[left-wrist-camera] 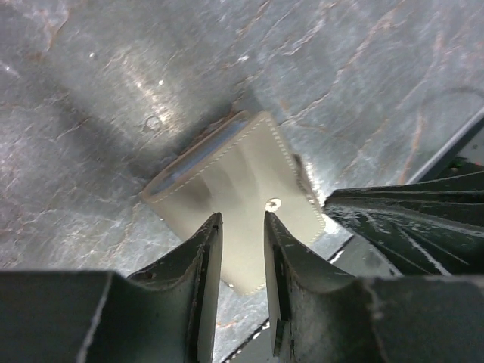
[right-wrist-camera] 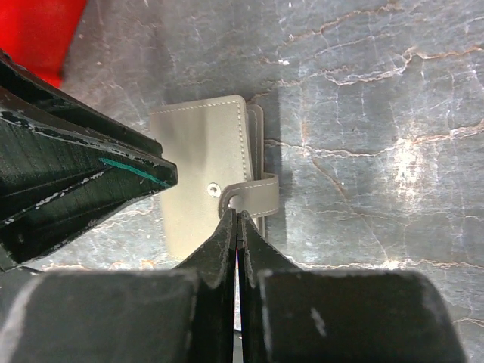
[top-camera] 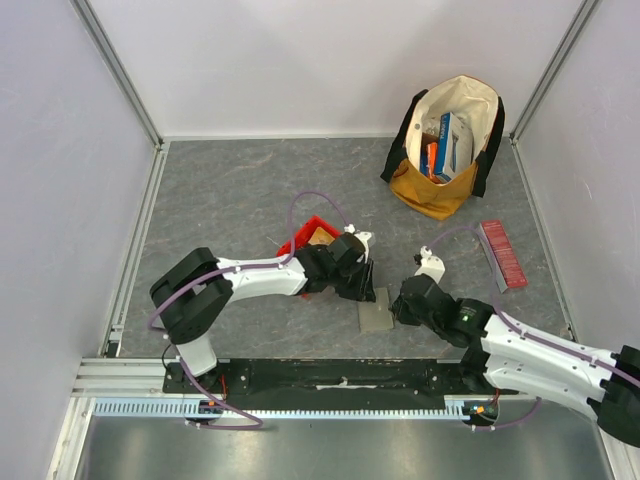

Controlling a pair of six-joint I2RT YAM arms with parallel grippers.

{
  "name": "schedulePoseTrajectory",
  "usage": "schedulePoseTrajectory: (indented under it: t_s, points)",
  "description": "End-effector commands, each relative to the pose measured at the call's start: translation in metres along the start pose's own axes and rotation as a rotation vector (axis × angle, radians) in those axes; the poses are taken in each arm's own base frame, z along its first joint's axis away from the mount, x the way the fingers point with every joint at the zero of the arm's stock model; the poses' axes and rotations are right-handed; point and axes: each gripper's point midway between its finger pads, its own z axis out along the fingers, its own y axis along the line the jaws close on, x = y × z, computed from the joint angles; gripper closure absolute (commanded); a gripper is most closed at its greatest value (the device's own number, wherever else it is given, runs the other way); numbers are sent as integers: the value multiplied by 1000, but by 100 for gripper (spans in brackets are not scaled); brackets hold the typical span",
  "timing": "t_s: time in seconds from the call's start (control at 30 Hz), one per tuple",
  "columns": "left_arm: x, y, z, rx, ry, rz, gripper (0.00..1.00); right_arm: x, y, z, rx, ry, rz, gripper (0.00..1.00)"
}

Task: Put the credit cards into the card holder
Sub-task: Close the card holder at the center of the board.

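Grey-olive, the card holder (right-wrist-camera: 200, 170) lay folded just beside the red bin (top-camera: 303, 236), our left gripper (left-wrist-camera: 242, 218) narrowly parted and empty over it, our right gripper (right-wrist-camera: 238, 215) pressed shut at its strap (right-wrist-camera: 255, 197), and we feared the thin strap slipping free or the unpinned holder skidding.

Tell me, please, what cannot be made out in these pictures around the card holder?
- The card holder: closed in both wrist views, so its pockets are hidden.
- The red bin: the left arm covers most of it in the top view; contents unclear.
- The right claw: its shut fingertips hide whether they pinch the strap, right wrist view.
- The credit cards: none recognisable in any view.
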Motion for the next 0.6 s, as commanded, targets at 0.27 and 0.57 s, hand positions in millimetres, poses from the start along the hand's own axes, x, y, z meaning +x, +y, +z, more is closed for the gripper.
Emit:
schedulePoseTrajectory:
  t_s: [0.27,0.57]
  points:
    - [24,22,5,-36,73,45,74,9,11,9,-31,38,12,100]
    - [24,12,-2,10,71,45,77,0,7,9,-9,-3,9,100]
